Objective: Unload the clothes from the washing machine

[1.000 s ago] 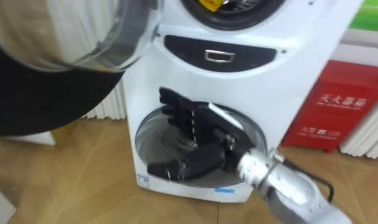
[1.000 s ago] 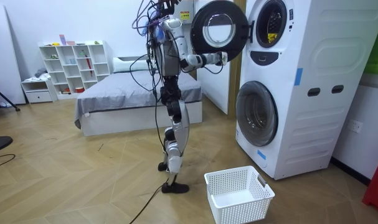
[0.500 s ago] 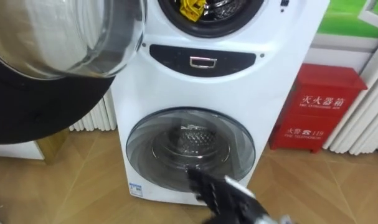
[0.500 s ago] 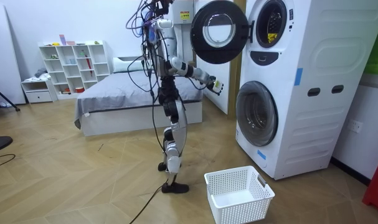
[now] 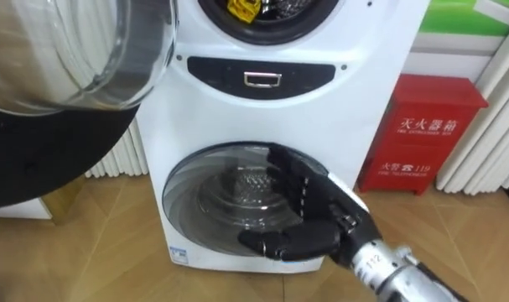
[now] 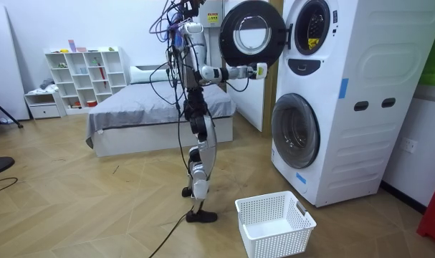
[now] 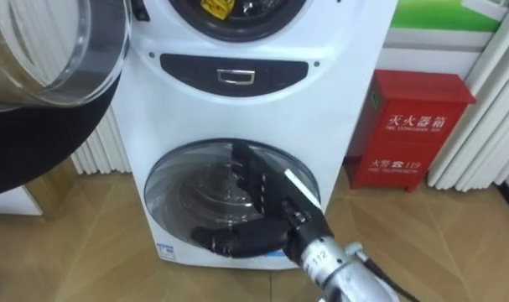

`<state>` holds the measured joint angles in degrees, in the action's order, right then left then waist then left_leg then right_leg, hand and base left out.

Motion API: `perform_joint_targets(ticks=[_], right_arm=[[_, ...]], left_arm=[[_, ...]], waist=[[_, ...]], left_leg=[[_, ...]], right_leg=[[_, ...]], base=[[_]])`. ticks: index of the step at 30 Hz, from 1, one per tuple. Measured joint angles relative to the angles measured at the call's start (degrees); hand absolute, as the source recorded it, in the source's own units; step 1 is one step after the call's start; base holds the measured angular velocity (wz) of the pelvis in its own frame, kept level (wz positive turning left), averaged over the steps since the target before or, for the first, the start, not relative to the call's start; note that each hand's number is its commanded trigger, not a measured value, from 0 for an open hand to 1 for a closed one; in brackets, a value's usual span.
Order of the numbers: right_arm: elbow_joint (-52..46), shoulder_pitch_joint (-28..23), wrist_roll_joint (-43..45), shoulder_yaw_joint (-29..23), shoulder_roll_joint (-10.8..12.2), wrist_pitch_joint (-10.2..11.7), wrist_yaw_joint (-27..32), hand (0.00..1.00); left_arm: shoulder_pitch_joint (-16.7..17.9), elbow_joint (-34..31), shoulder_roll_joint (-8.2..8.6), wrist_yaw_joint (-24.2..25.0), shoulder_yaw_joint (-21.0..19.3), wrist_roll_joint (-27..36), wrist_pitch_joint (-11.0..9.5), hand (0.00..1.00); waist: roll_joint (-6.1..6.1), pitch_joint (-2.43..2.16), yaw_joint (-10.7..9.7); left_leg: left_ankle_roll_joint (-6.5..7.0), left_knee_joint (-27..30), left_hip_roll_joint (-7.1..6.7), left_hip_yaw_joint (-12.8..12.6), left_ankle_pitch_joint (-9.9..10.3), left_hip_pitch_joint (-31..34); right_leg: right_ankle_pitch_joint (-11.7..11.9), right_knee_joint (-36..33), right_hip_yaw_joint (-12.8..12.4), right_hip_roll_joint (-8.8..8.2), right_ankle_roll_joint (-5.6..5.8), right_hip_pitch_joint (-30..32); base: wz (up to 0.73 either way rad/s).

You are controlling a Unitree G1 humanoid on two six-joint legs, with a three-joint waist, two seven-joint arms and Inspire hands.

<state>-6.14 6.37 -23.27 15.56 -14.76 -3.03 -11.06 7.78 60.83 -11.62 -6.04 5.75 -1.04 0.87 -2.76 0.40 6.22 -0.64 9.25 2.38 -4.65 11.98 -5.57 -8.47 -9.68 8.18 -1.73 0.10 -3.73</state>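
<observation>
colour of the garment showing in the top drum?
Yellow: the garment shows best in the left eye view.

A smooth, glossy finish is shown by the casing of the tall white stacked washing machine [image 5: 363, 109]. At its ten o'clock, the open round door [image 5: 78, 42] is made of clear, shiny glass set in a matt black rim. The lower round door [image 5: 212, 193] is glazed with smoky glass, and perforated bright metal is seen behind it. Crumpled yellow cloth [image 5: 241, 8] is seen at twelve o'clock. The black right hand [image 5: 309, 214] looks matt plastic, its wrist bare metal. At three o'clock a red box [image 5: 426, 134] is glossily painted. The herringbone floor [image 5: 86, 252] is satin wood.
</observation>
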Motion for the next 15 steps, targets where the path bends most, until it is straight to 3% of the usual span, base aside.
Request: perform_joint_targets(ticks=[5, 9, 13, 15], right_arm=[[-0.87, 2.92, -0.14, -2.34, 0.48, -0.01, 1.15, 0.00], [-1.86, 3.01, -0.82, -3.26, 0.51, -0.01, 1.71, 0.00], [-1.84, 3.04, -1.10, -4.28, 0.70, 0.00, 1.80, 0.00], [-1.84, 3.07, -0.71, -5.39, 1.08, 0.00, 1.69, 0.00]], left_arm=[[0.58, 0.05, -0.14, -0.10, -0.56, -0.91, 0.16, 0.00], [2.02, 1.18, -0.25, -1.58, -0.53, -1.34, 0.76, 0.00], [4.00, 1.08, 0.29, -2.24, -1.17, -1.75, 1.76, 0.00], [4.24, 1.10, 0.31, -2.05, -1.61, -1.85, 1.77, 0.00]], waist=[[-0.50, -0.29, 0.21], [-0.55, -0.22, 0.34], [-0.11, 0.53, 0.14], [-0.31, 0.50, 0.22]], left_leg=[[-0.02, 0.28, 0.10, 0.23, 0.02, 0.01], [-0.14, 1.17, 0.40, 0.38, 0.38, 0.00], [-0.80, 7.26, 2.10, 0.92, 3.64, 1.68], [-1.18, 10.78, 2.70, 1.75, 5.23, 3.55]], right_leg=[[0.00, -0.20, 0.34, 0.05, 0.00, -0.21], [0.00, -0.33, 0.66, 0.26, 0.00, -0.70], [-1.14, -3.16, 0.70, 1.42, -0.40, -0.81], [-2.62, -5.35, 0.90, 1.82, -1.12, 0.14]], base=[[0.01], [0.02], [0.02], [0.16]])
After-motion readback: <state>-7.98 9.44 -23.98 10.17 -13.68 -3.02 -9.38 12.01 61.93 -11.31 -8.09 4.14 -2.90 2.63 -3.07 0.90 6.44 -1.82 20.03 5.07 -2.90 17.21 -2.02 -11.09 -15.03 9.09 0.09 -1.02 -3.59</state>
